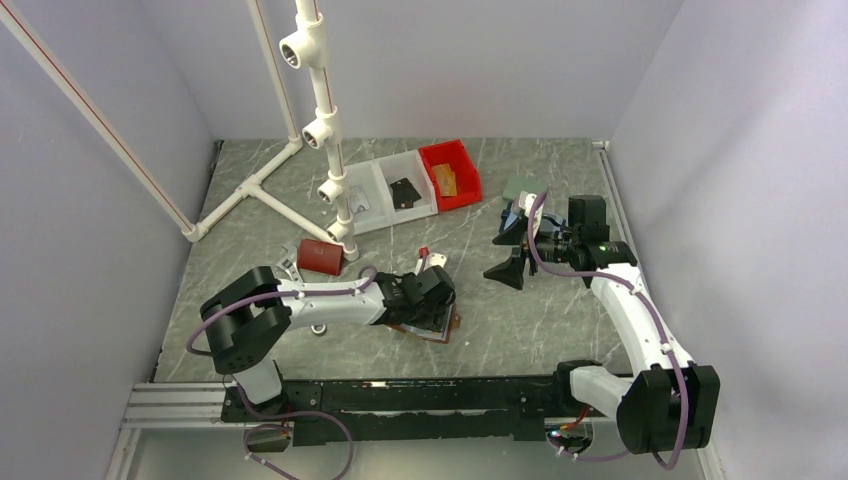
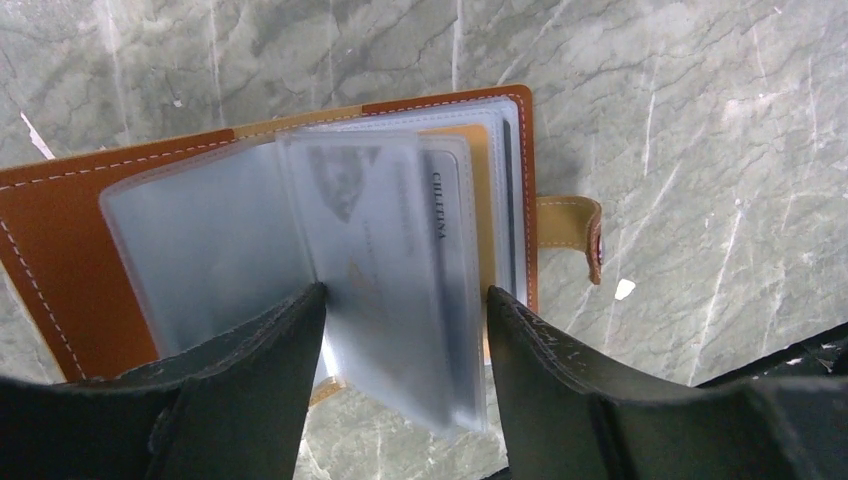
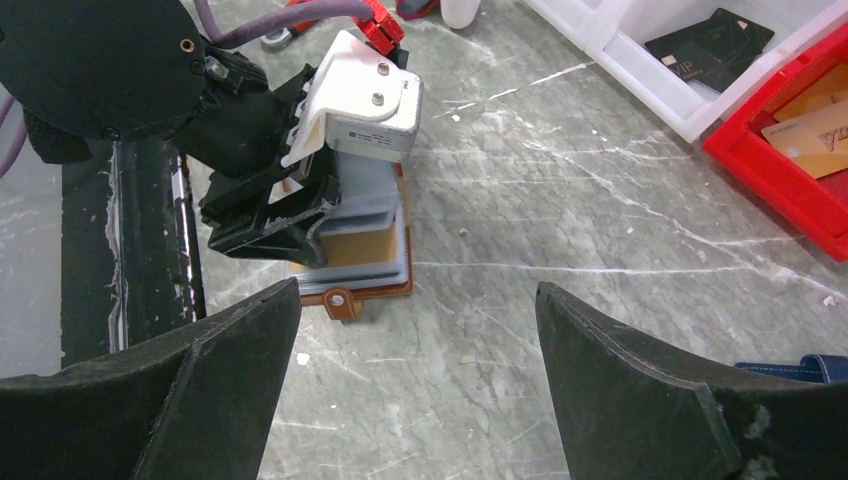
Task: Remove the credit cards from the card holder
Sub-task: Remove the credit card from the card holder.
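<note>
Top external: the card holder (image 1: pixel 448 326) lay open on the counter (image 1: pixel 560 320), near the front edge and mostly hidden under my left tool (image 1: pixel 432 300). My right tool (image 1: pixel 512 264) hung well apart to the right, jaws spread, carrying nothing. One black card (image 1: pixel 404 192) lay in the white bin (image 1: pixel 372 185) at the back, beside the red bin (image 1: pixel 452 172).

Left wrist: jaws were parted and straddled a clear sleeve (image 2: pixel 385 300) that stood up from the brown leather. A pale card (image 2: pixel 365 215) showed inside it, with more sleeves stacked behind. Nothing was pinched by my reading; whether the fingers (image 2: pixel 290 340) touched the sleeve's edges, I could not tell.
- Risk: closing here would catch the plastic rather than the card, so the whole holder would lift, since nothing pinned it down.
- Risk: two sleeves might be taken at once, or the slick film might slip out.

Right wrist: the holder sat beneath the left tool, its snap strap (image 3: pixel 340 302) pointing toward me. The right tool was released over bare counter.
- Risk: if I brought it in to steady the leather, it could strike the left tool, which covered most of the holder.
</note>
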Action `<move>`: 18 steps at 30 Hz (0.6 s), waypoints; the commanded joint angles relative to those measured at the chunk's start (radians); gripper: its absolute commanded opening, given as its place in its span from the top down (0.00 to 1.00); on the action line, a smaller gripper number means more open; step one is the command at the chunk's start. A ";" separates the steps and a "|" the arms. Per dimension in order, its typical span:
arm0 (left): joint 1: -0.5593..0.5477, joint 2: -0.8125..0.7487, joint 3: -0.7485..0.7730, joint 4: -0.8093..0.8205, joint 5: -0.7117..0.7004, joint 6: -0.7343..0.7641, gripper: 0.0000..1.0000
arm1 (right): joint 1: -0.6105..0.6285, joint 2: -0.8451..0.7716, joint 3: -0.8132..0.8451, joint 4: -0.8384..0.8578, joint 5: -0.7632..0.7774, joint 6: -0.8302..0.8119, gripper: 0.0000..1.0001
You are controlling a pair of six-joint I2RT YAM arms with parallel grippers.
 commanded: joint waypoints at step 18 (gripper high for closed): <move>0.039 -0.074 -0.078 0.140 0.099 -0.019 0.41 | 0.083 0.142 0.016 0.044 -0.028 0.131 0.26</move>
